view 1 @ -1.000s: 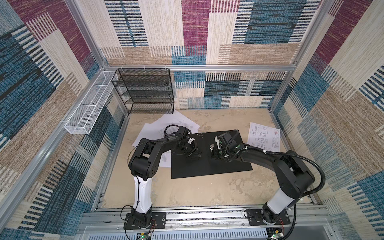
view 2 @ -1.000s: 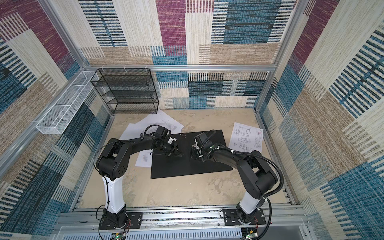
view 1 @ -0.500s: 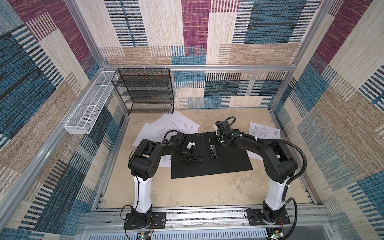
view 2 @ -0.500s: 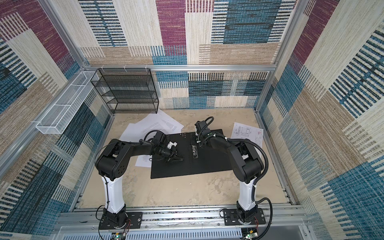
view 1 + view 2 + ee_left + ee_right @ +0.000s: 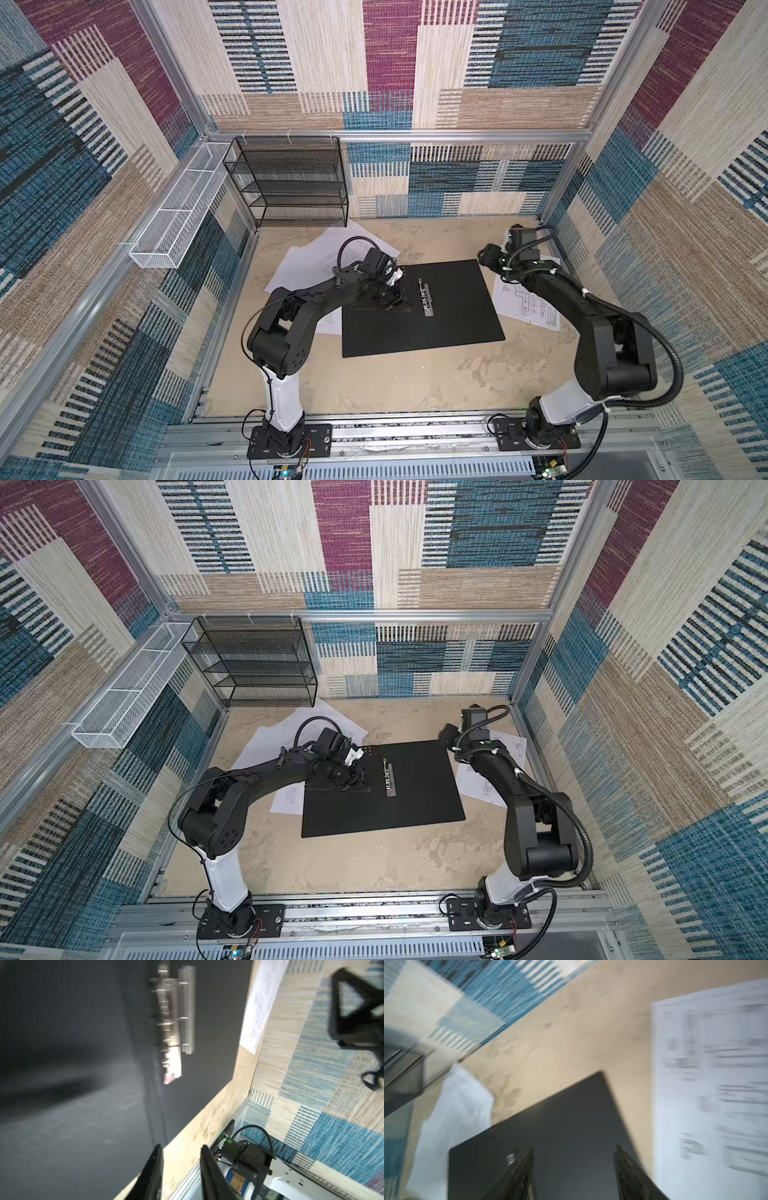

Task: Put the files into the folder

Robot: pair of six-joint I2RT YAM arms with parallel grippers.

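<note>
The folder point(image 5: 419, 324) lies open and flat in mid table, black inside up, in both top views point(image 5: 407, 808). Its metal spine clip point(image 5: 424, 297) runs down the middle. My left gripper point(image 5: 398, 298) hovers low over the folder's left half beside the clip; in the left wrist view its fingers point(image 5: 153, 1172) stand slightly apart, open, with nothing between them. My right gripper point(image 5: 484, 255) is at the folder's back right corner, open wide over the black surface point(image 5: 571, 1122). The files lie outside the folder: white sheets point(image 5: 307, 266) at the back left and one drawing sheet point(image 5: 524, 307) on the right.
A black wire-mesh rack point(image 5: 291, 183) stands against the back wall on the left. A white wire basket point(image 5: 178, 216) hangs on the left wall. Aluminium rails point(image 5: 415, 432) edge the table's front, where both arm bases sit.
My right gripper left the spine clip, swung back and right to the folder's far corner, and opened. The left gripper shifted slightly beside the clip and its jaws parted a little.
</note>
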